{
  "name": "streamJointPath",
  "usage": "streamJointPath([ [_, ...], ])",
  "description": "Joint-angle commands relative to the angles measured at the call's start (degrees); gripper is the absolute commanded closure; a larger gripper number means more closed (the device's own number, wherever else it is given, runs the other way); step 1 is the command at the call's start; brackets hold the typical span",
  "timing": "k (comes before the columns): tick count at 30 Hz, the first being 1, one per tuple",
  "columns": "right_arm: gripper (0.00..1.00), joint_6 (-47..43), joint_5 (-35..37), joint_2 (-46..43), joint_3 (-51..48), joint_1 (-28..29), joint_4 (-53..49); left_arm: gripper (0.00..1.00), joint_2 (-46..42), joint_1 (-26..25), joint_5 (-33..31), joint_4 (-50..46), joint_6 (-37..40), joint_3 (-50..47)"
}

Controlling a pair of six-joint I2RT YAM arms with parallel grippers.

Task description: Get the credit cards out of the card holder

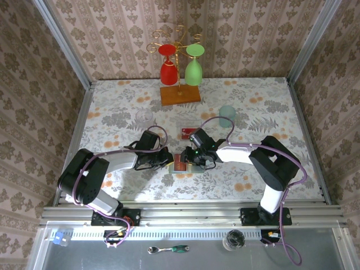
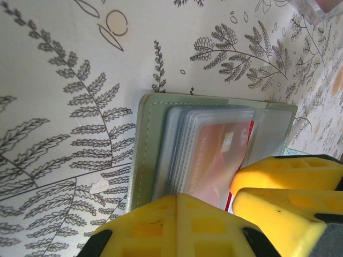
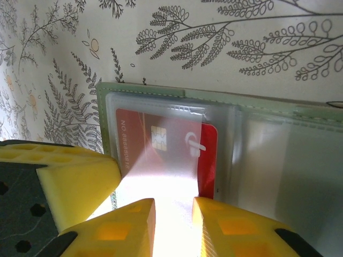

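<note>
Clearly the step in hand is drawing a card out of its sleeve, and doing it well depends on one arm pinning while the other pulls. On the left, the left gripper [image 2: 177, 202] has its yellow fingers brought together with nothing between them, tips down at the left edge of the card holder [image 2: 161, 115]. I judge it should press firmly there so the wallet cannot slide or fold when the card is tugged. The card holder lies open and flat on the table [image 1: 253, 95], in the near middle between the two arms. It is pale sage-green with a stitched border, and inside is a stack of cloudy clear pockets. A red credit card [image 3: 161, 144] with a gold chip sits in the top pocket, and one strip of it shows brighter red where the film does not cover it. Just beyond the holder, on the far side, another red card [image 1: 187, 133] lies in a clear plastic box. To the right, the right gripper [image 3: 170, 202] has its fingers set narrow at that pocket's edge. Glare fills the gap, so I cannot tell whether it grips card, sleeve or nothing. It should catch the card alone, not the film, and pull straight along the pocket, low and slow.
</note>
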Motion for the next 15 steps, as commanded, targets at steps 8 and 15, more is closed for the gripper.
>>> streamJointPath([
  [8, 0.74, -1.85, 4.39, -0.15, 0.04, -0.17, -5.77, 0.97, 0.58, -0.06, -0.76, -1.31, -0.43, -0.80],
  [15, 0.71, -2.65, 4.86, -1.20, 0.30, -0.17, -6.94, 0.97, 0.83, -0.06, -0.60, -1.23, -0.39, -0.71],
])
